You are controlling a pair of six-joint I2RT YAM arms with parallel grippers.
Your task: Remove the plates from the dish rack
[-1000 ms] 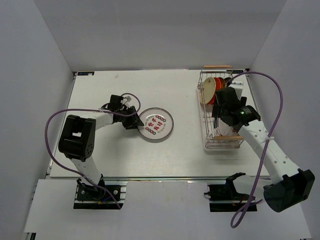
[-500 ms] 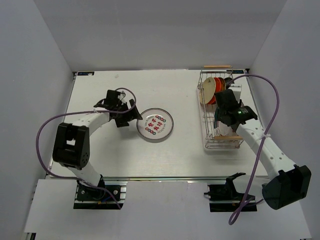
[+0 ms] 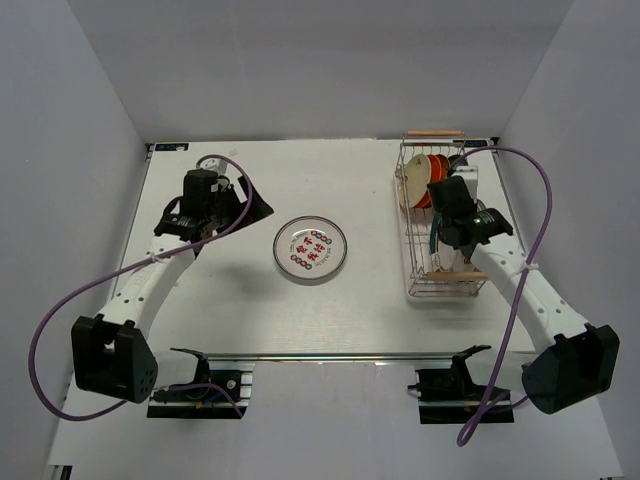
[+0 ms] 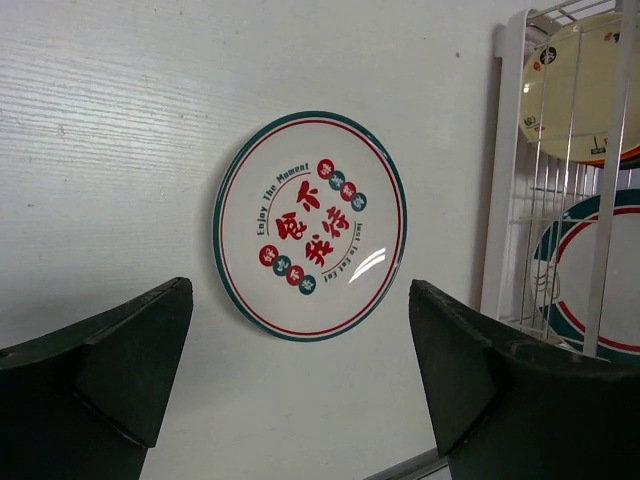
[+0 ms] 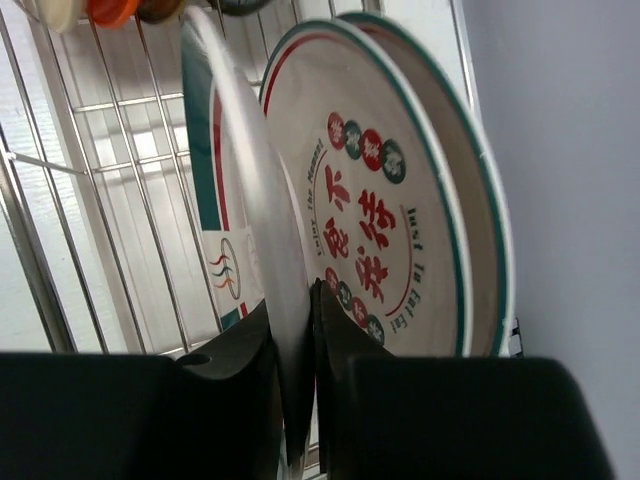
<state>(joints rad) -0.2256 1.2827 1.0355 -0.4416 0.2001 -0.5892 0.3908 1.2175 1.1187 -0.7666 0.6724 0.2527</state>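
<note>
One plate [image 3: 311, 250], white with a green-red rim and red circle marks, lies flat on the table; in the left wrist view this plate [image 4: 310, 225] is just ahead of my fingers. My left gripper [image 3: 252, 208] [image 4: 300, 300] hangs open and empty to its upper left. The dish rack [image 3: 412, 262] [image 4: 505, 150] stands at the right. In it my right gripper [image 3: 441, 232] [image 5: 312, 300] is shut on the rim of an upright white plate [image 5: 235, 170]. Right behind stands a red-marked plate [image 5: 390, 200]. A cream plate [image 3: 410, 181] and an orange-red plate [image 3: 438, 168] stand at the rack's far end.
The rack's wooden handles show at its far end [image 3: 434, 133] and near end [image 3: 458, 276]. Grey walls close in the table on the left, right and back. Purple cables [image 3: 545, 200] loop from both arms.
My left arm has let go of the plate on the table and drawn back up and left, jaws opened wide. My right gripper has closed on the upright plate in the rack.
</note>
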